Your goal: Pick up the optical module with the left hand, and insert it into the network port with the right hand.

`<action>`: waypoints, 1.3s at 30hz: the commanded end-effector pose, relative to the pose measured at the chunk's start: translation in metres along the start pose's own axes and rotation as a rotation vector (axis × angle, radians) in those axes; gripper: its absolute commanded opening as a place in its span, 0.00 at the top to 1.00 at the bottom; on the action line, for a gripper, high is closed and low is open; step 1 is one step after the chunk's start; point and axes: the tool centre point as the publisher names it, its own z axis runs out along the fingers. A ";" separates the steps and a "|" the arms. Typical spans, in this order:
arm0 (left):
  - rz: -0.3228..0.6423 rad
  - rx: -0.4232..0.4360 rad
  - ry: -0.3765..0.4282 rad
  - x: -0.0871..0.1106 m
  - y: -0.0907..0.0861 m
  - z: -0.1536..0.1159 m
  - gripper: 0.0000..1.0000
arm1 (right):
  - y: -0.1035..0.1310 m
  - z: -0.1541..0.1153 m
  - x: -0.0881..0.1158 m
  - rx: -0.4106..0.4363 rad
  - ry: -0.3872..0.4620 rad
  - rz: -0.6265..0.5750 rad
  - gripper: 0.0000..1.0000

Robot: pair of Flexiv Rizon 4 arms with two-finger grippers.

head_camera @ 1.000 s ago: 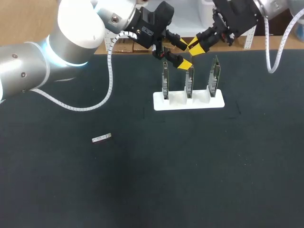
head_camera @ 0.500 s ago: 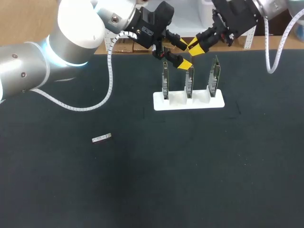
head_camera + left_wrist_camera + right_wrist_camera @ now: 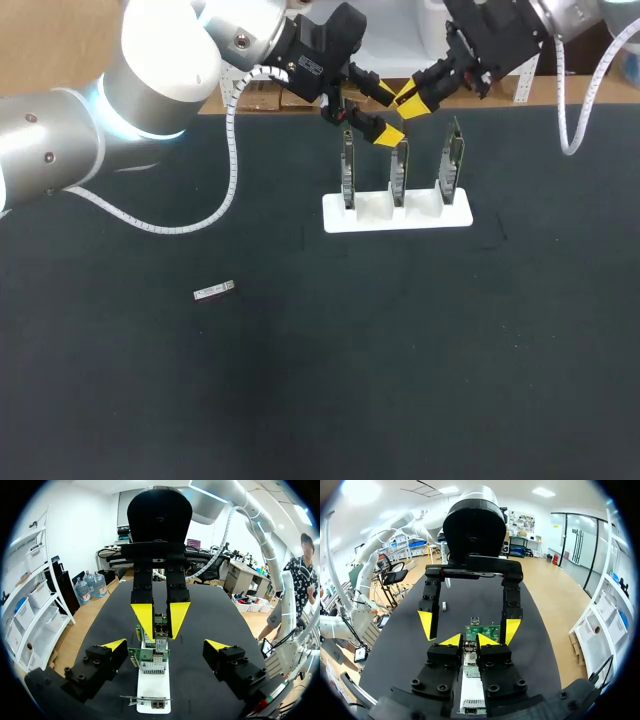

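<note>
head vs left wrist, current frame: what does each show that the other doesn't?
Head only: a small pale strip lying alone on the table, well away from the white stand; the three boards stand side by side.
Left wrist only: the optical module pinched in the right tool, above the boards, which this view sees end-on in a row.
Both: the left tool open, the right tool facing it above the stand.
</note>
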 end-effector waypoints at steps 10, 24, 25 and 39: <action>0.001 -0.002 -0.001 0.000 -0.001 0.000 0.00 | -0.002 0.001 -0.001 0.004 -0.001 -0.001 1.00; 0.001 -0.002 -0.001 0.000 -0.001 0.000 0.00 | 0.000 0.000 0.000 0.017 -0.005 0.012 1.00; 0.001 -0.002 -0.001 0.000 -0.001 0.000 0.00 | 0.000 0.000 0.000 0.017 -0.005 0.012 1.00; 0.001 -0.002 -0.001 0.000 -0.001 0.000 0.00 | 0.002 0.001 0.000 0.012 -0.003 0.012 1.00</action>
